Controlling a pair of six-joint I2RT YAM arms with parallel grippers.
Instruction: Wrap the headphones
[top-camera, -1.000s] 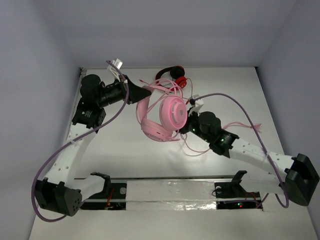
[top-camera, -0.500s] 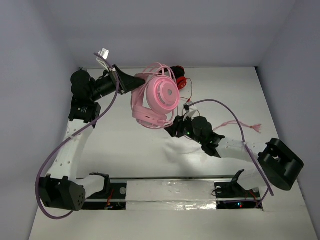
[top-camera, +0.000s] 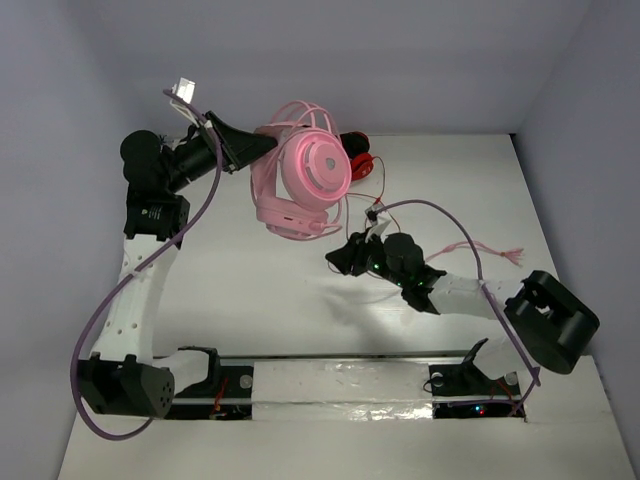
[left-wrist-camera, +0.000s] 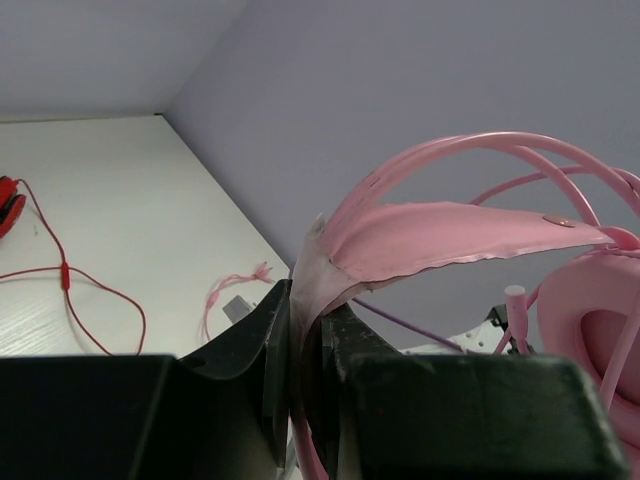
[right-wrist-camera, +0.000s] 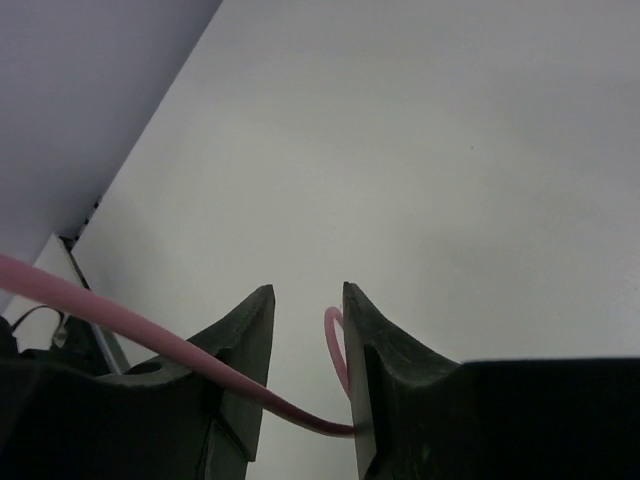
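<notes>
Grips the pale pink over-ear headphones (top-camera: 300, 185) aloft by their headband (left-wrist-camera: 450, 235) with the left gripper (top-camera: 265, 147) so the thin pink cable (right-wrist-camera: 100, 300) can feed loosely through the parted right gripper (right-wrist-camera: 305, 300).

You are working in a robotics lab test cell. Identify it by these features:

- A plain white table (top-camera: 250, 290), closed in on three sides by bare, pale lavender-grey walls (top-camera: 400, 60).
- Two white-and-black machine arms, the left arm (top-camera: 135, 300) and the right arm (top-camera: 465, 295), bolted side by side to a mounting rail (top-camera: 340, 378) at the table's near edge.
- Purple cables (top-camera: 432, 203) routed in open loops along the arms.
- Small green and red indicator lights (top-camera: 480, 410) glowing on the electronics at the arm bases.
- A camera on each wrist, plus a fixed camera overhead.
</notes>
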